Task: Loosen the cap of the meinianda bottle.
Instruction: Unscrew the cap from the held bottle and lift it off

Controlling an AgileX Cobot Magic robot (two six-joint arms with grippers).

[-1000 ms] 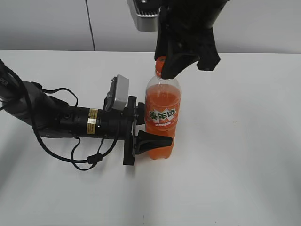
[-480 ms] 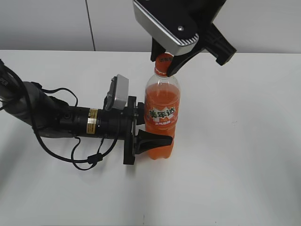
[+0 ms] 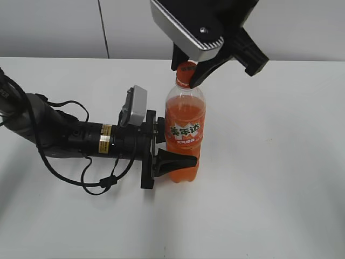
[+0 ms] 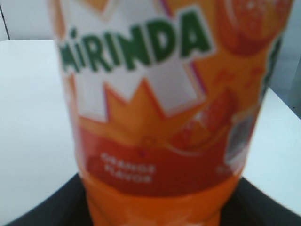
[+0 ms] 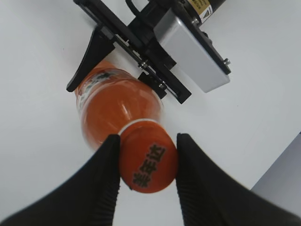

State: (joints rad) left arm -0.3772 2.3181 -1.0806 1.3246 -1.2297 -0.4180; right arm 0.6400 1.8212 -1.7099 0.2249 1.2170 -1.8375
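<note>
The meinianda bottle [image 3: 185, 132] stands upright on the white table, full of orange drink, with an orange label. It fills the left wrist view [image 4: 160, 117], where the label reads MIRINDA. My left gripper [image 3: 175, 145] lies sideways and is shut on the bottle's lower body. The orange cap [image 3: 187, 70] sits on the neck. My right gripper [image 3: 190, 71] comes down from above, and in the right wrist view [image 5: 146, 160] its two black fingers press both sides of the cap [image 5: 148, 162], which bears dark characters on top.
The white table [image 3: 280, 162] spreads all round the bottle. A grey wall [image 3: 54, 27] runs behind the table's far edge. The left arm and its cables [image 3: 64, 137] lie across the table's left side.
The right gripper has turned about the cap since a second ago, so its wrist camera housing now faces the exterior view. The bottle and left gripper have stayed in place.
</note>
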